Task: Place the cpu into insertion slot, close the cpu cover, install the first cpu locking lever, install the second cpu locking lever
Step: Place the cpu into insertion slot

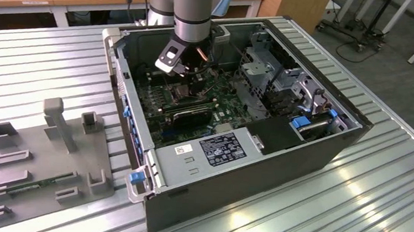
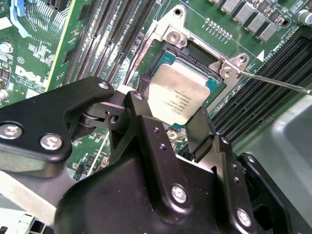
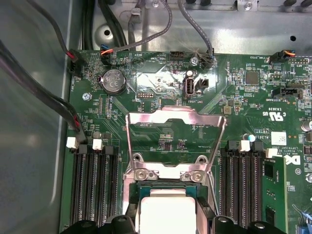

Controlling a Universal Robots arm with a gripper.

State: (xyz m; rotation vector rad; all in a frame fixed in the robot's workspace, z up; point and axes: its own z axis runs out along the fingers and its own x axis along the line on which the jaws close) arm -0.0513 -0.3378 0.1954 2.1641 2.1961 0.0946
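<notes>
Ribbed metal table [image 1: 379,185]; open computer case [image 1: 300,162]; green motherboard [image 3: 253,112]. Item 1: cpu [image 2: 178,92], flat square, matte silver-tan top facing up over its socket [image 2: 214,80], possibly not seated. Gripper [image 2: 168,108] clamps 2 opposite edges between black fingers [image 2: 197,129]. Item 2: cpu cover [image 3: 141,119], thin shiny frame, swung open, window seen whole in the first wrist view.

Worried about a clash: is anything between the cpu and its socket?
Nothing visible. The tool holds the cpu directly over the open socket; the cpu cover is swung back clear of it, and the thin lever sticks out sideways.
</notes>
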